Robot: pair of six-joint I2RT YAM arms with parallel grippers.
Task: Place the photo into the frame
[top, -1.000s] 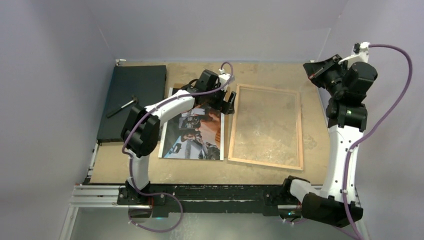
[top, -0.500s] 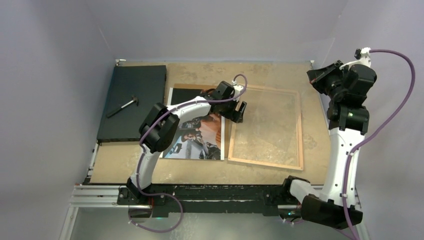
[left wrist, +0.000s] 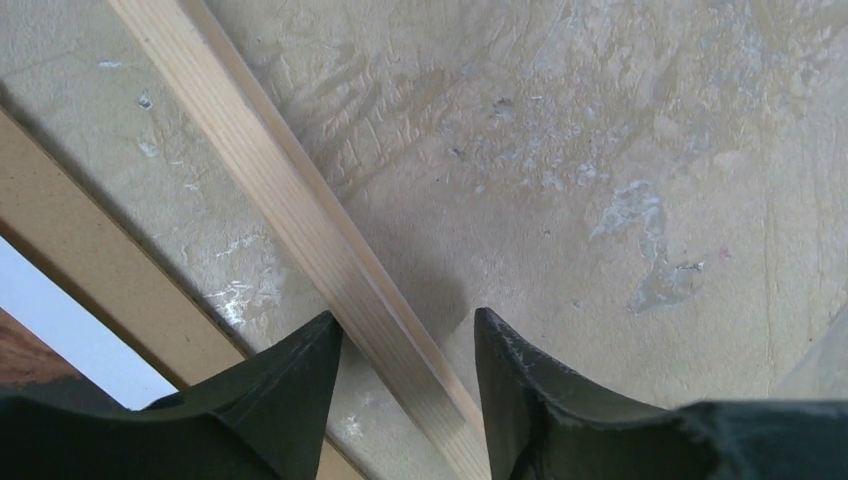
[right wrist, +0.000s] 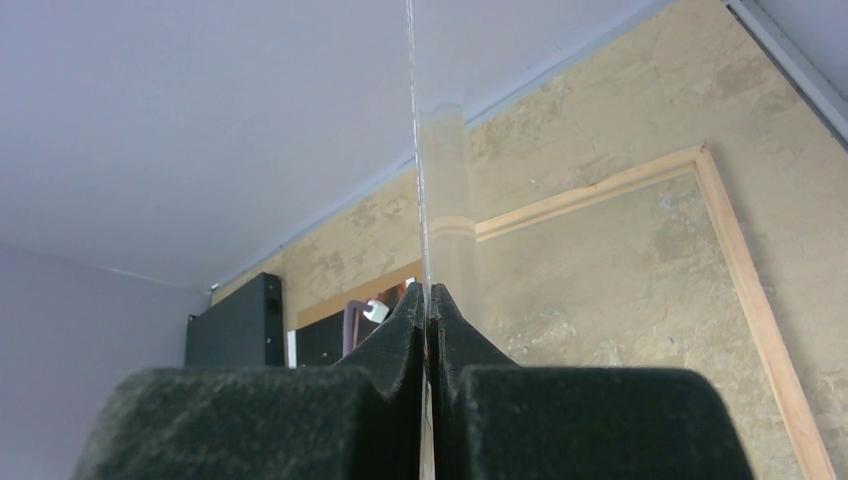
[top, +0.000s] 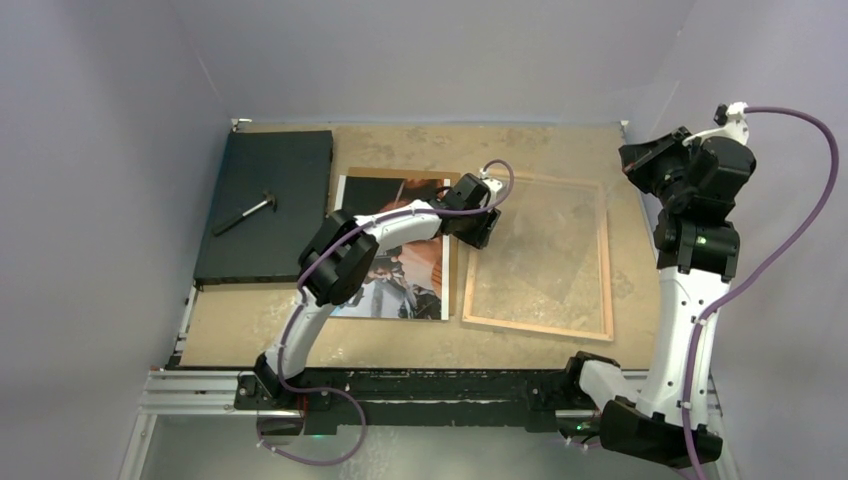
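L gripper [left wrist: 405, 318]: jaws apart, astride the left rail of the frame [top: 536, 328] nr its middle. A gap shows on the right side of the rail, so nothing is gripped.
R gripper [right wrist: 428, 300]: clenched on a thin clear sheet [right wrist: 418, 150], seen edge-on and held up at the frame's right side. Can't trace the sheet's lower end.
frame: flat on the table [top: 400, 145], wood side up, table showing thru the opening. Long axis runs near-to-far, a bit skewed.
photo [top: 398, 292]: flat, picture up, just left of the frame, on a brown backing panel [left wrist: 90, 265]. L arm [top: 340, 262] crosses over its far half.
key relation: photo lies just across the straddled rail, to the L gripper's left, long axis roughly parallel w/ the frame's. L arm is nearer both; R arm [top: 690, 300] is well apart & occupied.
surface: rough tan board, flat. A glossy print lying flush prob needs a corner or edge lifted to get hold of it.
room: black board [top: 290, 170] w/ a small tool [top: 245, 212] sits left of the photo, and walls [top: 100, 200] stand close on 3 sides, so sideways room is tight.
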